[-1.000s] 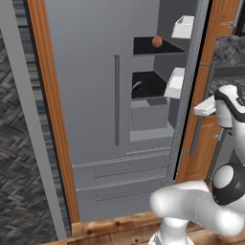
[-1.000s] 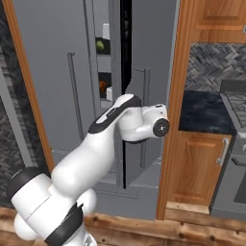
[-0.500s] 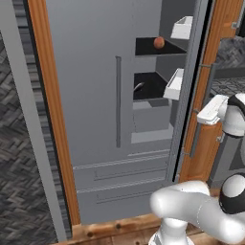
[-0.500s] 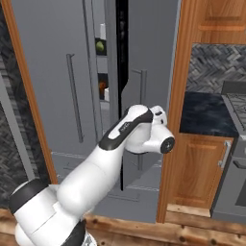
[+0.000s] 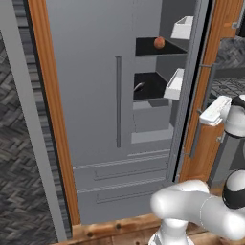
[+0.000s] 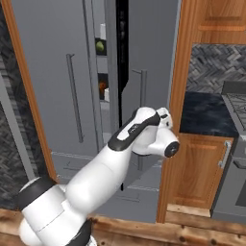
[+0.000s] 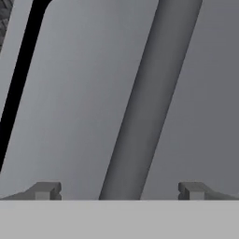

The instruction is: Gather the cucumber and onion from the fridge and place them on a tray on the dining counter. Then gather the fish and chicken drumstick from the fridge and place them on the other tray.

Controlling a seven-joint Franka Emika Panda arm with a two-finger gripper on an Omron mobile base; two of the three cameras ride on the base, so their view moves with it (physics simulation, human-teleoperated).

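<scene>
Fridge [image 5: 95, 95] fronts fill most of each base view: tall grey doors with long vertical bar handles, framed by warm wooden panels. The right-hand door stands ajar. Through the gap the left base view shows two black shelves and two white door bins [image 5: 176, 83]; the upper bin is in full view near the top edge, and the rear of each shelf is lost in shadow. Below the doors, drawer fronts are partly covered by the robot's white arm.

From the right base view the opening is only a narrow dark slit beside the door edge, so most of the interior is hidden. Beyond the wooden panel to the right is a dark marbled surface [image 6: 204, 113] above a wooden cupboard door [image 6: 202, 170].

In the hand view the bar handle [image 7: 149, 98] of the door runs tilted between the two fingertips [image 7: 44, 190], which stand wide apart on either side of it, touching nothing; the jaws [image 7: 119, 191] are released and empty. A black strip at the far left is the door's edge gap.

Onion [image 5: 159, 42], a small reddish-orange ball, sits on the upper black shelf near its front edge. On the lower shelf a pale curved shape [image 5: 139, 86] is too dim to identify. In the slit of the right base view a round green item [image 6: 100, 46] sits high, an orange spot [image 6: 102, 86] lower down; both are half hidden by the door and hard to name.
</scene>
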